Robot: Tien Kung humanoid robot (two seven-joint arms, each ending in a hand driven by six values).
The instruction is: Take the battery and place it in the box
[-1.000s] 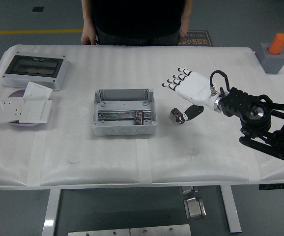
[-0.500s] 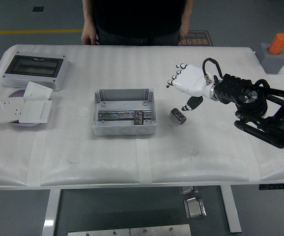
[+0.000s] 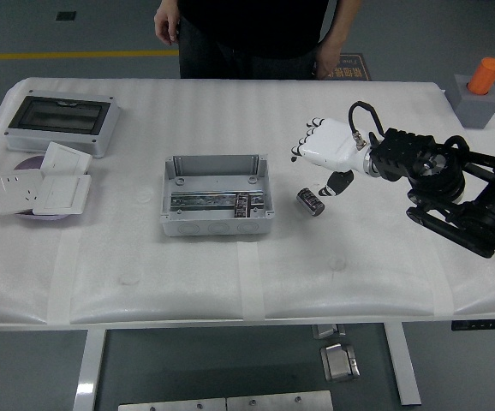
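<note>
A small dark cylindrical battery (image 3: 309, 201) lies on the white table, right of the open grey box (image 3: 217, 195). The box holds a metal rail and a small dark part. My right hand (image 3: 320, 154), white with black fingertips, hovers just above and right of the battery, fingers spread and holding nothing; its black thumb (image 3: 336, 184) points down close to the battery. My left arm is out of view.
A closed grey enclosure with a dark window (image 3: 62, 122) sits far left. White switch plates (image 3: 40, 189) lie on a purple disc at the left edge. An orange cylinder on a grey block (image 3: 479, 90) stands far right. A person (image 3: 256, 34) stands at the far side.
My right hand barely moved, and the battery still lies on the table. The person shifted to the right.
</note>
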